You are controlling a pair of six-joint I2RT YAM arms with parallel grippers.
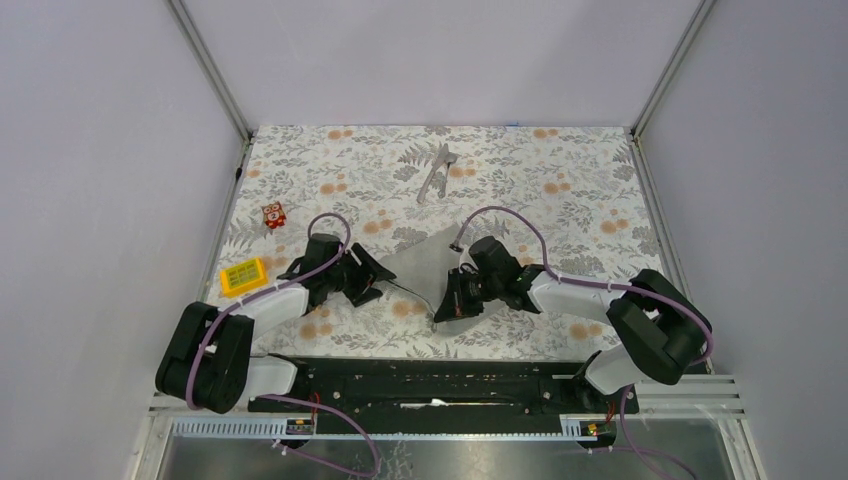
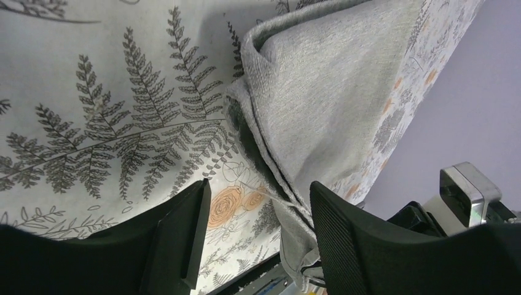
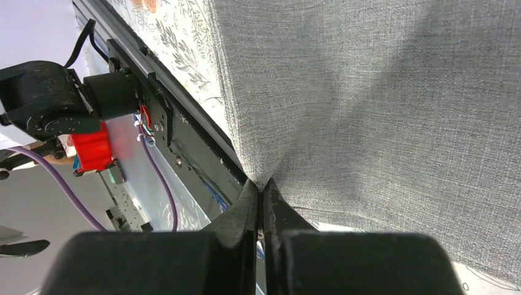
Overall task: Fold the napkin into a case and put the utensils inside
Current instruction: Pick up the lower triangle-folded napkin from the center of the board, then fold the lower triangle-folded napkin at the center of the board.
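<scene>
Closed right jaws pinch napkin (image 3: pixel 368 92); left jaws gape.

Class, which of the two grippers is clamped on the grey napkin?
The right gripper, shut on the napkin; the left gripper stands wide open.

Plain grey napkin (image 1: pixel 418 262) lying at the near middle of the bench (image 1: pixel 570 200), its near corner being pinched and lifted by the right pincer (image 3: pixel 261 192), its left edge bunching in layers. Silver utensils (image 1: pixel 437 172) lying together, well apart, farther back.
</scene>
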